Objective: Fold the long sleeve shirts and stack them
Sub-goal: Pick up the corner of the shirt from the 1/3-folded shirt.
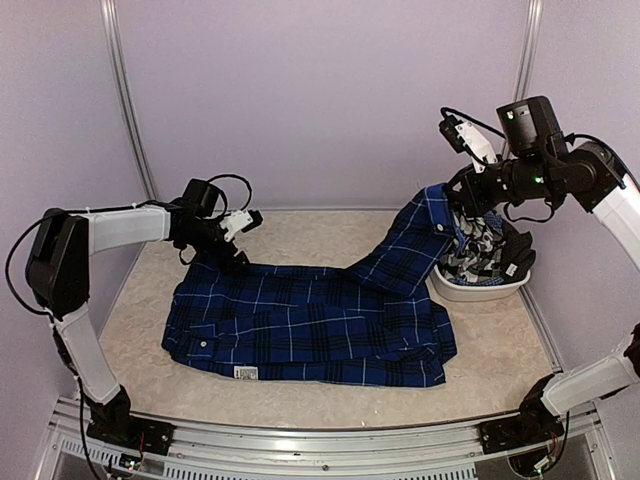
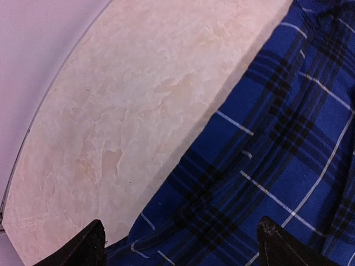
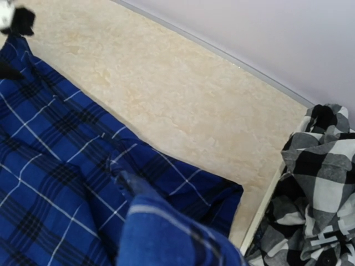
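Across the middle of the counter [image 1: 300, 230] lies the blue plaid shirt [image 1: 310, 325], one end lifted toward the far right corner by the closed right fingers [image 1: 458, 195]. The left fingers [image 2: 91, 246] stand wide open at its far left edge. A black-and-white checked shirt [image 1: 485, 250] fills the white tub [image 1: 480, 292].

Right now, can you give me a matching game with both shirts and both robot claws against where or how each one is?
1 blue plaid shirt
2 black-and-white checked shirt
3 left gripper
4 right gripper

A shut, holding cloth up
B bunched in the white tub
C open
D mostly spread on the table

Pairs: 1-D, 2-B, 3-C, 4-A
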